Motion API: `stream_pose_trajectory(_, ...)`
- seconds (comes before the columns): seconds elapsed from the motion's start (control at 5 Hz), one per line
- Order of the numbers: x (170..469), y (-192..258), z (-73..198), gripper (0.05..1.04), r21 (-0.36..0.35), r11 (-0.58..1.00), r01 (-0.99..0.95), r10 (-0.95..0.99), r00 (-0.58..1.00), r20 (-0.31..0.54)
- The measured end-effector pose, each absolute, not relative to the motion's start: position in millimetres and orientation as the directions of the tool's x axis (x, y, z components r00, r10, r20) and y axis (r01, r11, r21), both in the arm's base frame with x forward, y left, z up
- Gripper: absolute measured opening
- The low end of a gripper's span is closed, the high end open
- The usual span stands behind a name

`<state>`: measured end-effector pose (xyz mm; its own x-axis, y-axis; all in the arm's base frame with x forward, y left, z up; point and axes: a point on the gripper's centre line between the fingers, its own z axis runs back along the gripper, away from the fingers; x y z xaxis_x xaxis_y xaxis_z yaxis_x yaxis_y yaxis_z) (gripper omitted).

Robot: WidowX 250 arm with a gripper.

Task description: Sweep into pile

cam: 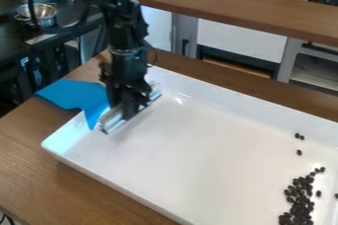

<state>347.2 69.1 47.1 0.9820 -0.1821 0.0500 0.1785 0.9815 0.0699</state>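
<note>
The black gripper hangs over the left end of the white tray, shut on a long pale grey sweeping tool. The tool lies crosswise low in that end, its upper part near the tray's back corner. Dark beans lie in a dense cluster at the tray's right, far from the tool. Several loose beans are scattered around and above the cluster, two of them close together near the back wall.
A blue cloth-like sheet drapes over the tray's left corner beside the gripper. The tray stands on a wooden table. Behind are a wooden shelf, cabinets, and a metal bowl on a dark counter at upper left.
</note>
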Motion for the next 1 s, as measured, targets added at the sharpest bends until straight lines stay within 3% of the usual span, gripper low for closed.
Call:
stream_pose_trajectory(0.6, 339, 87, 40, 0.413, 0.086, 0.983, 0.160, -0.163, 0.986, 0.025)
stream_pose_trajectory(0.8, 342, 78, 39, 0.743, 0.132, 0.982, 0.132, -0.137, 0.990, 0.026)
stream_pose_trajectory(1.0, 338, 74, 39, 0.988, 0.115, 0.983, 0.144, -0.145, 0.989, -0.001)
